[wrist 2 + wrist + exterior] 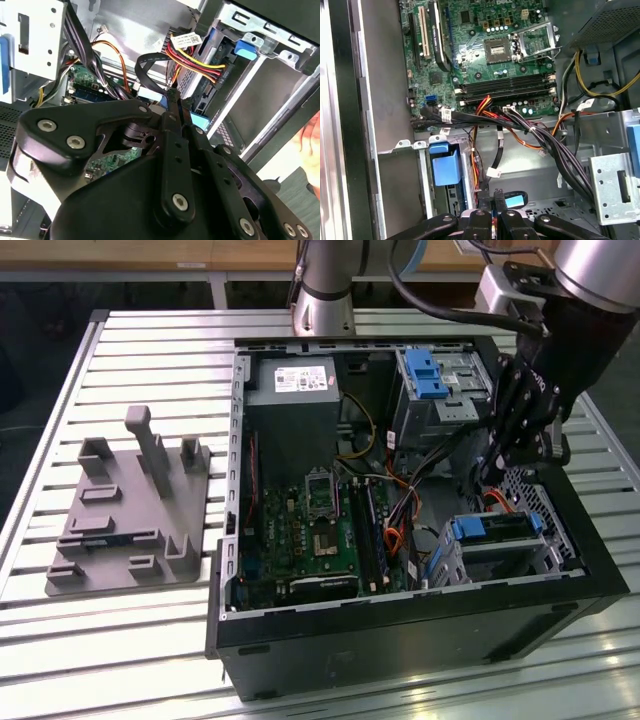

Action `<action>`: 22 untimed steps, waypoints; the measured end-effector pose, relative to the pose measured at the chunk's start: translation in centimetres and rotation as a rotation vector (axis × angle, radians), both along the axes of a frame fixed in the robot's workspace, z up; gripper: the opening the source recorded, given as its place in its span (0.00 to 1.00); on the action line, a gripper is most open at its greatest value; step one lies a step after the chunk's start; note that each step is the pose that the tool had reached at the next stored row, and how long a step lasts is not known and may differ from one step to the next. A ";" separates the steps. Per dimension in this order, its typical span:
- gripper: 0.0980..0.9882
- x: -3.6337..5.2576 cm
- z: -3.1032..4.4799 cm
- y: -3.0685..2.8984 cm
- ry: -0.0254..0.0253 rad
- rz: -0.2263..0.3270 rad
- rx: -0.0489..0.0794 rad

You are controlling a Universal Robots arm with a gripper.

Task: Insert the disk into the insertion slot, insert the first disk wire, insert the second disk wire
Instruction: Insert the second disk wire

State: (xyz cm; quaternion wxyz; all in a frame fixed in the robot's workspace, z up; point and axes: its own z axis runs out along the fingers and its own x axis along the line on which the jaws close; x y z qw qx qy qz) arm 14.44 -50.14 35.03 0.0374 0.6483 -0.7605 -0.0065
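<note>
The disk (497, 538), silver-grey in its blue carrier (445, 165), sits inside the insertion slot (543, 508), a perforated silver cage at the case's corner on the exterior view's right. A red, yellow and black wire bundle (200, 59) ends in a plug at the disk's rear edge (206, 96). My gripper (492, 478) hangs just behind the cage, inside the case. Its thin fingers are shut (172, 97) on a black flat wire (146, 65) with a light-blue plug (516, 201), close to the disk's rear. The gripper (495, 196) hovers beside the blue carrier.
A taller silver bay with a blue latch (430, 375) stands at the case's back. The green motherboard (320, 530) and grey power supply (295, 390) lie toward the exterior view's left. Loose cables (530, 130) cross beside the cage. A grey fixture plate (125, 530) rests on the slatted table.
</note>
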 end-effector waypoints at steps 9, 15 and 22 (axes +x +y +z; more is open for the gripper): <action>0.06 0.29 -0.18 -0.81 0.0000 0.010 0.005; 0.06 0.38 -0.28 -1.22 -0.0028 0.016 0.008; 0.06 0.38 -0.33 -1.59 -0.0120 0.023 0.020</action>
